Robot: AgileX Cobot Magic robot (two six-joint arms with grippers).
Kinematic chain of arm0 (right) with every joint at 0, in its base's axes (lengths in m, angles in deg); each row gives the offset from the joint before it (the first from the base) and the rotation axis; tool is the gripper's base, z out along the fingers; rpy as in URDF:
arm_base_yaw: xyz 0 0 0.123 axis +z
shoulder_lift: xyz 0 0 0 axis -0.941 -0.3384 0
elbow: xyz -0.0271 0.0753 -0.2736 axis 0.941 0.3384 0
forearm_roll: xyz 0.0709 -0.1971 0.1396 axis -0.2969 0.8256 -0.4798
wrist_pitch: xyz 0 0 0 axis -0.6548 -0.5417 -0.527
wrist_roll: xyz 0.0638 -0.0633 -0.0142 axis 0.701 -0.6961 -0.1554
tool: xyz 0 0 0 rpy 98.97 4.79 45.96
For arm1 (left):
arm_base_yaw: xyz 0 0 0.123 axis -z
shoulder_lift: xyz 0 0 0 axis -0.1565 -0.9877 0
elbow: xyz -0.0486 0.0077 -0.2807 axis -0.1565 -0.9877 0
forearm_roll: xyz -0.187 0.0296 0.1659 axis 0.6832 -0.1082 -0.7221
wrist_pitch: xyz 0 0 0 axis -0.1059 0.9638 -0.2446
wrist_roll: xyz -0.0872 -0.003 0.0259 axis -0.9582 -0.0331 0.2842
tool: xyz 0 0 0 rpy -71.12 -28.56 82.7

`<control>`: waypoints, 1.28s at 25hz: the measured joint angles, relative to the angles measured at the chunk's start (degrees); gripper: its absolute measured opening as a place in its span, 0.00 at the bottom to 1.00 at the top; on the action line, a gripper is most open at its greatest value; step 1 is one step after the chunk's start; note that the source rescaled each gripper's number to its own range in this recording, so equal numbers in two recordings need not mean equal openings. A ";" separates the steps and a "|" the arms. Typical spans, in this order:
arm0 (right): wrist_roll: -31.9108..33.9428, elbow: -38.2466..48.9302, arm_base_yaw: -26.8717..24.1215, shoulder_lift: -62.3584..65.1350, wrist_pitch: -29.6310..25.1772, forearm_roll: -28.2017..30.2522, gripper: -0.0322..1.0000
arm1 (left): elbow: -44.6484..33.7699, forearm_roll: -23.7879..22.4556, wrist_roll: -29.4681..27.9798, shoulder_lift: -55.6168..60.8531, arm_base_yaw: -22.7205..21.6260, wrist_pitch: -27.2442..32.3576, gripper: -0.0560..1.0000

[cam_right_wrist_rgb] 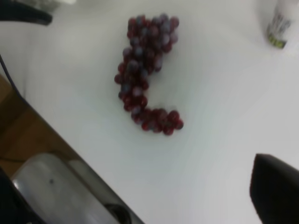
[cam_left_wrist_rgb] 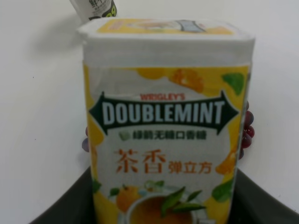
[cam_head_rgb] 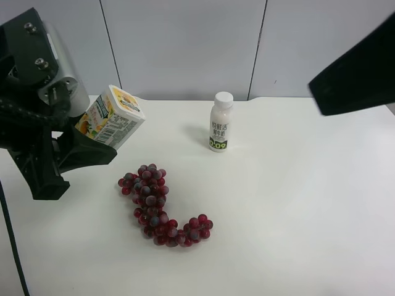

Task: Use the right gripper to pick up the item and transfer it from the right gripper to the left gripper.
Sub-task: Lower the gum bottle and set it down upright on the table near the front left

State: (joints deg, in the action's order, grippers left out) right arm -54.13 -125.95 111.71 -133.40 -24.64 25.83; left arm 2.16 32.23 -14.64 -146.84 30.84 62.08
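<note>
exterior high: down on table point(cam_head_rgb: 296, 216) | right wrist: far above grapes point(cam_right_wrist_rgb: 140, 70) | left wrist: tight on carton point(cam_left_wrist_rgb: 163, 116) | shared: grapes

Robot lab bench — plain white table point(cam_head_rgb: 296, 234), grey panel wall point(cam_head_rgb: 185, 43)

One carton point(cam_head_rgb: 111, 117), one bottle point(cam_head_rgb: 220, 122) — one grape bunch point(cam_head_rgb: 159, 205).

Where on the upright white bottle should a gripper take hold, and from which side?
Probably the white bottle by its straight round body, below the narrower cap, jaws level, coming in sideways. It stands upright and apart from the grape bunch, so its flanks are free; the side toward the exterior high view's right looks least crowded.
</note>
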 joint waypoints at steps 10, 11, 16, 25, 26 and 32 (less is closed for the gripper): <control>0.88 23.06 0.00 15.53 -0.25 0.45 1.00 | 0.00 0.00 0.00 0.00 0.00 0.00 0.05; 1.22 25.33 0.00 17.24 -0.36 0.45 1.00 | 0.00 0.00 0.00 0.00 0.00 0.00 0.05; 1.22 35.58 0.00 26.62 0.14 2.56 0.92 | 0.00 0.00 -0.56 0.00 0.00 0.00 0.05; 1.86 37.37 0.00 37.05 5.25 12.01 0.90 | 0.00 0.00 -1.54 0.00 0.00 0.00 0.05; 1.87 37.85 0.00 37.10 5.89 12.44 0.90 | 0.00 0.00 -1.54 0.00 0.00 0.00 0.05; 1.87 39.13 0.00 37.10 7.75 12.40 0.90 | 0.00 0.00 -1.54 0.00 0.00 0.00 0.05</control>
State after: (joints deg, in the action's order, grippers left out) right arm -52.26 -86.82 111.72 -96.30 -16.89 38.22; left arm 2.16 32.23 -16.18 -146.84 30.84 62.08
